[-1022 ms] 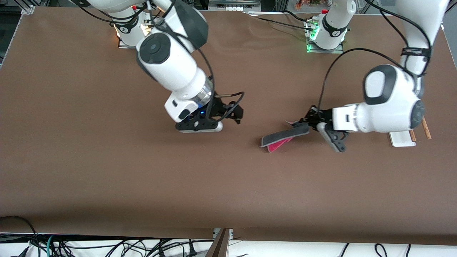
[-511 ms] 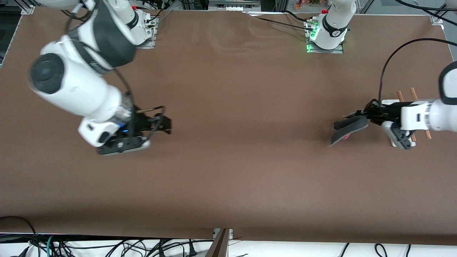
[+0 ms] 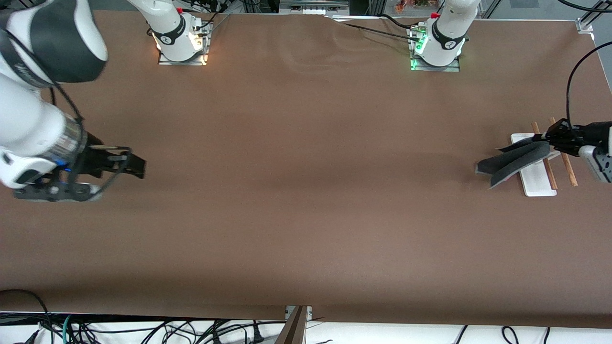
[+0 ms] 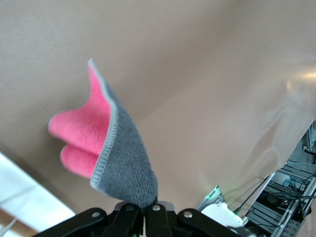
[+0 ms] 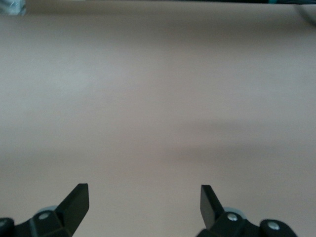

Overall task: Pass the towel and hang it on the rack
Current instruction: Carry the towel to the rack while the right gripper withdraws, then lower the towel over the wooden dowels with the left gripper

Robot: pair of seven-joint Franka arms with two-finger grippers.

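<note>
Brown worktop [image 3: 306, 191], plain matte surface, with the arm bases along its 12 o'clock edge in the front view and loose cables below its 6 o'clock edge. Item one, the rack [image 3: 539, 179]: you will find it at the 3 o'clock end of that view, toward the left arm's end of the worktop, a flat white base carrying two thin wooden rods. Item two, the towel [image 3: 514, 161]: off the worktop, hanging folded from its pinched corner, dark grey face outward with the pink face tucked inside, its upper part over the rack's base and its free end trailing out toward the worktop's middle. Item three, the left end effector [image 3: 550, 138]: fingers fully closed on the towel's corner, over the rack. Item four, the right end effector [image 3: 126, 162]: fingers spread wide, nothing between them, moving high over bare worktop further toward the 9 o'clock end. Condition notes for you: the towel does not yet lie over either rod. Hazards, as I judge them: the grip is on one corner only, so the cloth may bunch or slide off a rod once released; most of its length hangs to one side of the rack, so its weight could pull it off; a low pass might catch a thin rod and tip or shift the light stand.
</note>
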